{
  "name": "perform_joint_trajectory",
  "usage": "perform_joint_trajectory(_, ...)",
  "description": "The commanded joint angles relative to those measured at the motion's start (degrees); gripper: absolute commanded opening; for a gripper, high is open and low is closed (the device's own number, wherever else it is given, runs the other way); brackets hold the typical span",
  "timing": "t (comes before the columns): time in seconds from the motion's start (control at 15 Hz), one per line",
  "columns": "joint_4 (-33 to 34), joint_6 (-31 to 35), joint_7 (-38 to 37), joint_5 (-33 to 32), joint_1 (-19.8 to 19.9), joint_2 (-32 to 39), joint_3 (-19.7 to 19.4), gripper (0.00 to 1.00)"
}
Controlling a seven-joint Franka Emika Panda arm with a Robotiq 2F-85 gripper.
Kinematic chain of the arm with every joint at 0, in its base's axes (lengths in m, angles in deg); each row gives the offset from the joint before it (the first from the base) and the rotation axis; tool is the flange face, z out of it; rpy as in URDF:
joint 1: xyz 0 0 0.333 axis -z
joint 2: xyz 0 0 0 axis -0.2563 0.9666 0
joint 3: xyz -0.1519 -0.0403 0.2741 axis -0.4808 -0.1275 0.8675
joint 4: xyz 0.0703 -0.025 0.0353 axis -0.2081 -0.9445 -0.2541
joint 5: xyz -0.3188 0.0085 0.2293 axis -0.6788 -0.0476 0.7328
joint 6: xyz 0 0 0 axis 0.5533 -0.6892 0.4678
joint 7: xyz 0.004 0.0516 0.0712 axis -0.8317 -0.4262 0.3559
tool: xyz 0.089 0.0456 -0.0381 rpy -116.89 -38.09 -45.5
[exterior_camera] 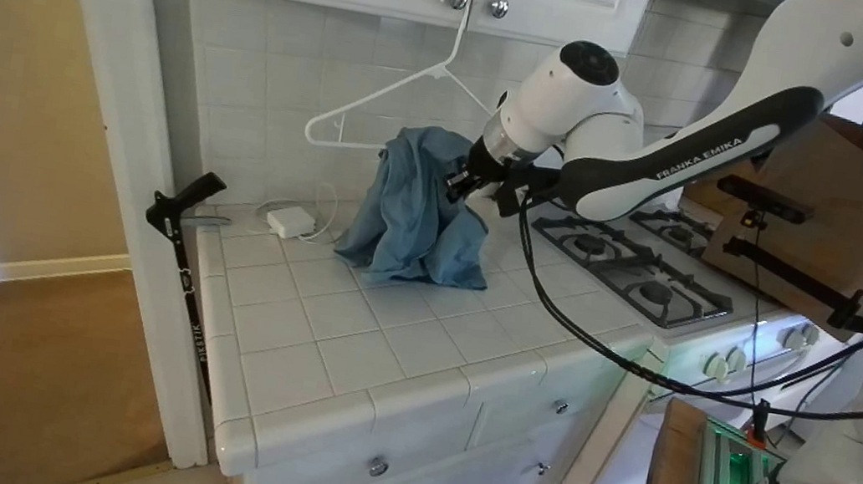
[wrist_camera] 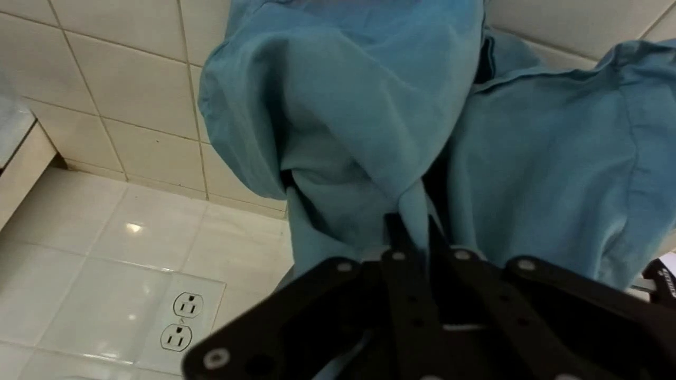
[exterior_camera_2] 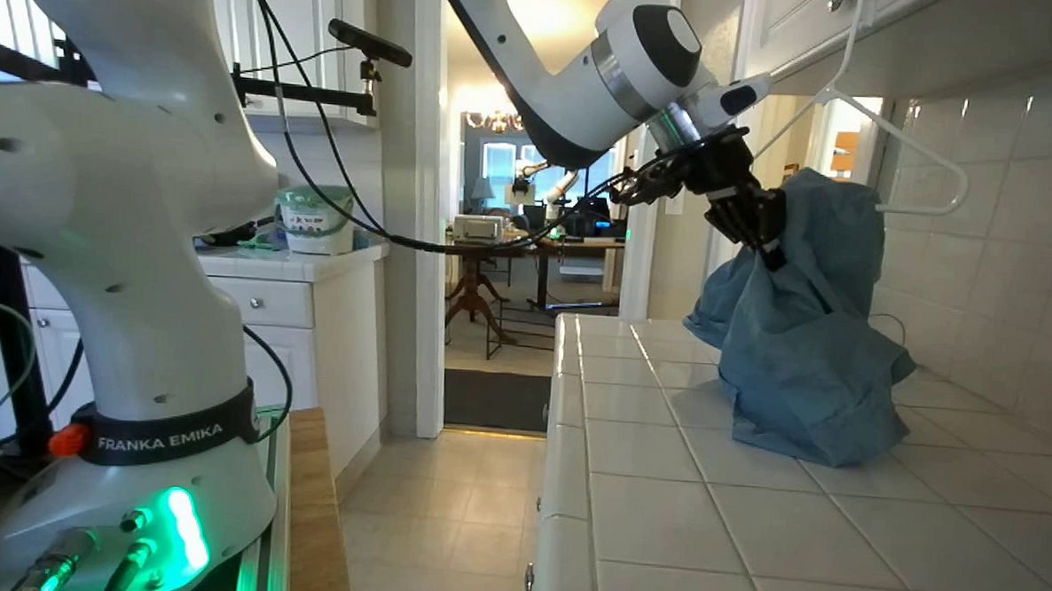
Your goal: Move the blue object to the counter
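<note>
The blue object is a blue cloth garment point(exterior_camera: 422, 215), bunched and draped, also in an exterior view point(exterior_camera_2: 820, 370) and filling much of the wrist view point(wrist_camera: 364, 105). Its lower folds touch the white tiled counter point(exterior_camera: 383, 345), also in an exterior view point(exterior_camera_2: 677, 506). My gripper point(exterior_camera: 458, 182) is at the upper part of the cloth, also in an exterior view point(exterior_camera_2: 770, 240). In the wrist view the fingers point(wrist_camera: 413, 232) are closed with a fold of cloth pinched between them. The cloth hides part of the fingertips in the exterior views.
A white hanger point(exterior_camera: 438, 72) hangs from a cabinet knob, its lower bar partly hidden behind the cloth; it also shows in an exterior view point(exterior_camera_2: 828, 95). A white box with a cable point(exterior_camera: 291, 221) lies on the counter. A stove point(exterior_camera: 632, 257) adjoins. A grabber stick point(exterior_camera: 184, 228) leans beside the counter.
</note>
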Motion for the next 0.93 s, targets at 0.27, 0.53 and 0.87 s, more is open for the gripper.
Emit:
perform_joint_trajectory(0.27,-2.96,-11.87,3.23,7.57,-2.12,-4.75,2.26,0.01)
perform_joint_trajectory(0.53,-6.18,-18.53,7.12,12.18,-16.91,-7.63,-9.57,0.01)
perform_joint_trajectory(0.87,-10.67,-22.05,8.47,12.17,-22.21,-8.79,-12.69,0.01)
